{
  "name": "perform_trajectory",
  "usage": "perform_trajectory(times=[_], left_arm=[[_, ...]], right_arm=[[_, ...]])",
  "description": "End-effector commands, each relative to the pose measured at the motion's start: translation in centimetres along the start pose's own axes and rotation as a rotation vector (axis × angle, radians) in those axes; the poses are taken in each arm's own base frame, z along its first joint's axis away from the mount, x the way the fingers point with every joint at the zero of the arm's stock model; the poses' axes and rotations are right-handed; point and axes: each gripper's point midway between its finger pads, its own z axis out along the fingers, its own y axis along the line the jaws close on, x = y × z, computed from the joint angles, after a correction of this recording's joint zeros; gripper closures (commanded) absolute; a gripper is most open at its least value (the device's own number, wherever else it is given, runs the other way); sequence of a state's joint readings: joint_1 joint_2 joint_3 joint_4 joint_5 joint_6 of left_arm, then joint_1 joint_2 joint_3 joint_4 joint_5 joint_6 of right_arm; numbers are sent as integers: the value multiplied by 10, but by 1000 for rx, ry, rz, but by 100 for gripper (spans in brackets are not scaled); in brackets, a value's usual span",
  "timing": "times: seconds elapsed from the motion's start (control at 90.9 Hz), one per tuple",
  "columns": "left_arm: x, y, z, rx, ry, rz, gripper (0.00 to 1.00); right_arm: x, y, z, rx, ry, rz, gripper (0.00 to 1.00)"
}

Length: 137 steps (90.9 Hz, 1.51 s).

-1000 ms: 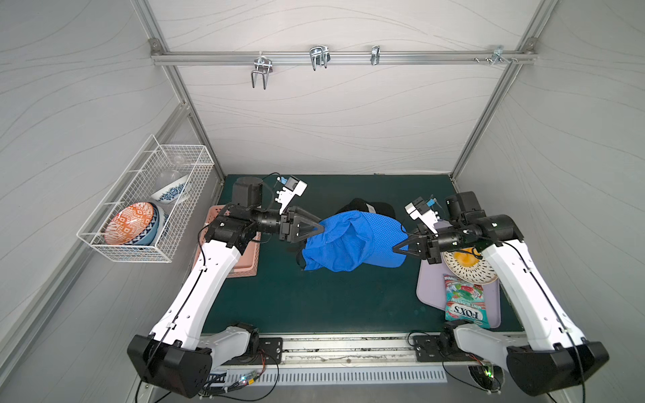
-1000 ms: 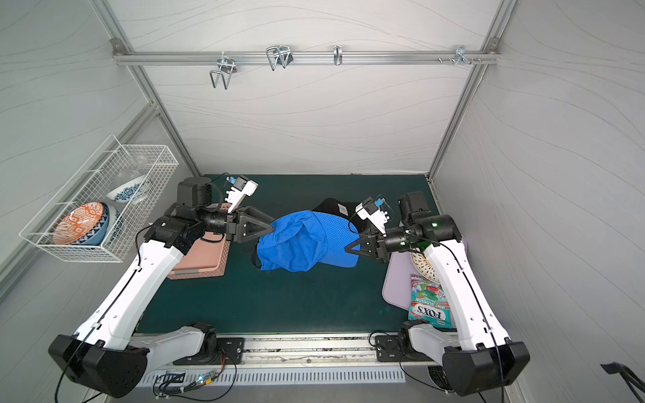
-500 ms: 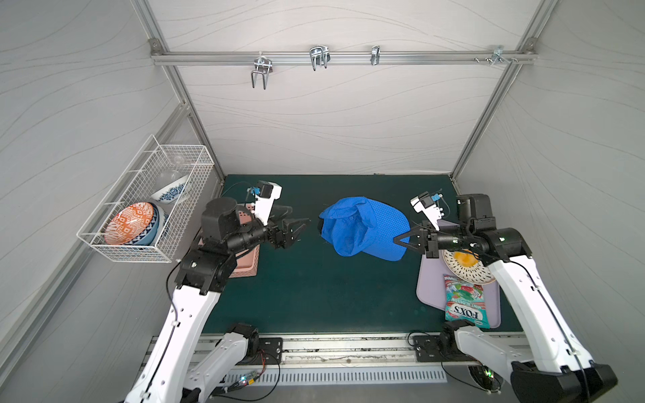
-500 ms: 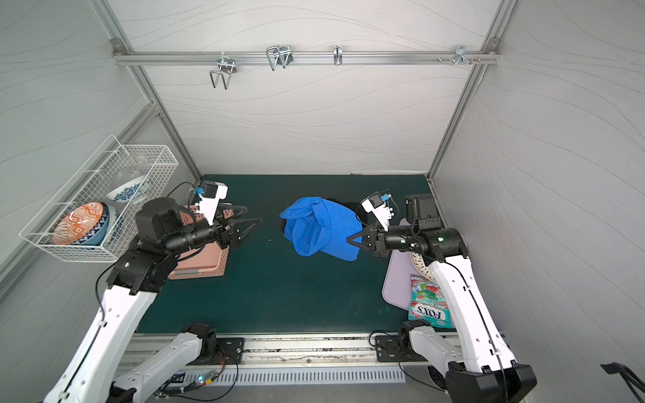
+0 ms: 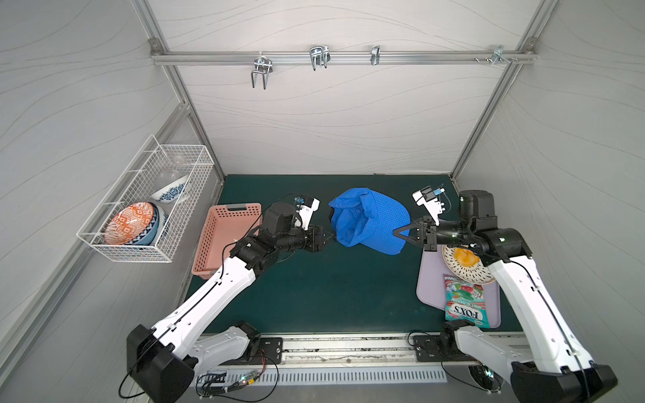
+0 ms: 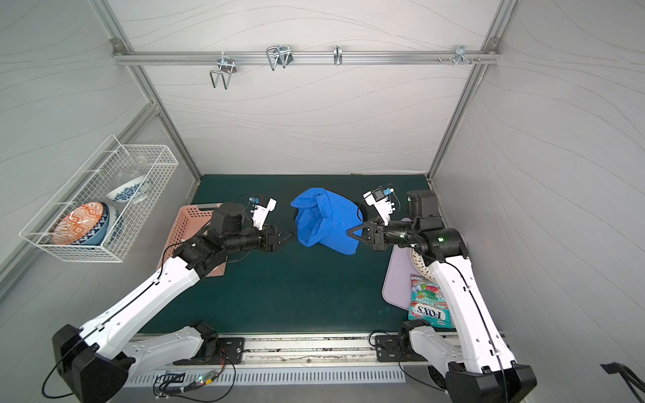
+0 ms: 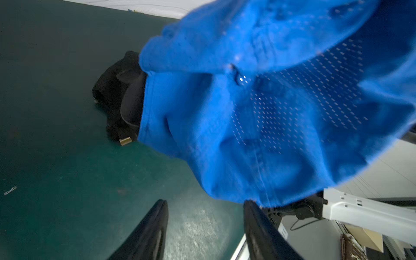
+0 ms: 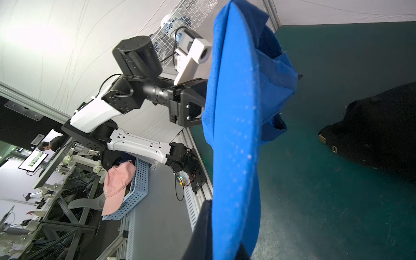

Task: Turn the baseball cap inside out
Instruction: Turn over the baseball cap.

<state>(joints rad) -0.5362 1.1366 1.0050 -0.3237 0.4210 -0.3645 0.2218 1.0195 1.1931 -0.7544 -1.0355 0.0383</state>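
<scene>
Blue baseball cap (image 5: 370,221) hangs in the air over the back middle of the green worktop (image 5: 314,296), between the two arms. It is crumpled, with the mesh panel toward the right arm and plain fabric folds toward the left. Right gripper (image 5: 396,232) has its fingers (image 8: 202,231) pressed together on the cap's mesh edge, pinching it. In the right wrist view the fabric runs straight out from between them. Left gripper (image 5: 330,238) sits roughly level, just beside the cap's lower left edge. In the left wrist view its fingers (image 7: 155,229) are spread, with bare worktop showing in the gap. The cap's hem appears to touch the tip of one finger, and nothing is between them. Black cap (image 7: 119,96) lies on the worktop behind the blue one, with a brass strap buckle showing; it is mostly hidden in both top views. Pink perforated basket (image 5: 227,237) sits at the left edge of the worktop, partly under the left arm. Lilac tray (image 5: 429,279) at the right edge carries a patterned plate (image 5: 460,270) with something orange on it, plus a FOX'S candy bag (image 5: 466,303). White wire basket (image 5: 188,158) on the left wall holds bowls (image 5: 129,223).
</scene>
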Motion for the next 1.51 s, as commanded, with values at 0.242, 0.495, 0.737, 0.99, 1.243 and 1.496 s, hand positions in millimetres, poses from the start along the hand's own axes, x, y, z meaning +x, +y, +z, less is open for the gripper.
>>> perform_trajectory(times=[0.242,0.495,0.737,0.99,1.243,1.496], left_arm=[[-55,-34,27,147,-91,82,45],[-53,-40,24,157,-112,125,100],[-44,-9,-39,179,-229,76,100],[-53,4,-83,272,-364,-47,100],[-70,1,-89,188,-366,60,21],[-43,-34,-62,113,-156,474,17]], right_arm=[[4,21,-3,-93,-3,-6,100],[6,6,-2,-33,1,15,100],[2,-29,-10,33,-27,161,100],[-2,-25,-12,-57,-39,214,100],[-1,4,-14,-152,-35,181,100],[3,13,-6,-193,2,174,100]])
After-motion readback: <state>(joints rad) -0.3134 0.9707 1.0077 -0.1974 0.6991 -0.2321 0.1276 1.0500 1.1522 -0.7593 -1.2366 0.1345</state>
